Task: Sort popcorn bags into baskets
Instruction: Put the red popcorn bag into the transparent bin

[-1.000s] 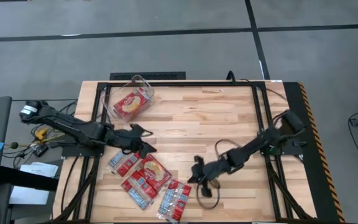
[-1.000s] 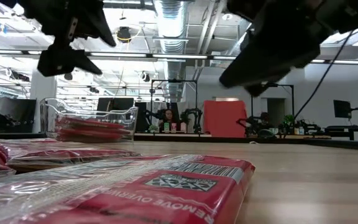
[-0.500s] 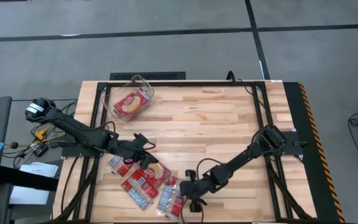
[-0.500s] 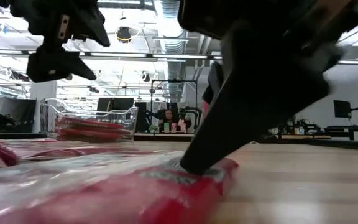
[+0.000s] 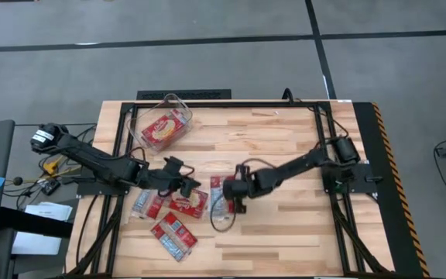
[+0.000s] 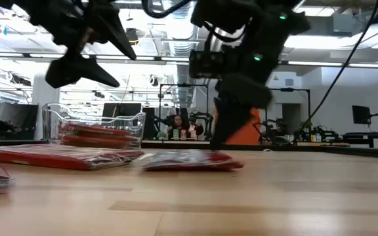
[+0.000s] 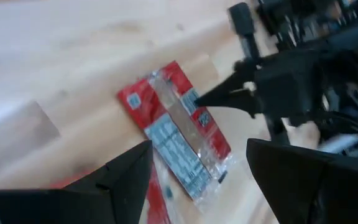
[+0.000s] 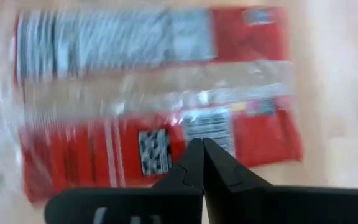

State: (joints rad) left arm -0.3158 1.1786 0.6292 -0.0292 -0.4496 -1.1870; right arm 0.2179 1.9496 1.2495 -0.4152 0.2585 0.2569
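You are working in a robotics lab or industrial workshop, not a home. The low view shows you an open ceiling with exposed ducts [image 6: 179, 16] and long strip lights [image 6: 346, 63], other robot arms [image 6: 205, 121] on benches at the far side, monitors [image 6: 361, 115], and a seated person [image 6: 176, 122] among them. From above, you see a butcher-block table [image 5: 285, 147] in a black metal frame [image 5: 223, 103] with hazard striping [image 5: 389, 147], standing on a smooth grey floor.

The right gripper [image 8: 202, 163], fingers pressed together, points at a red popcorn bag [image 8: 154, 106] on wood.
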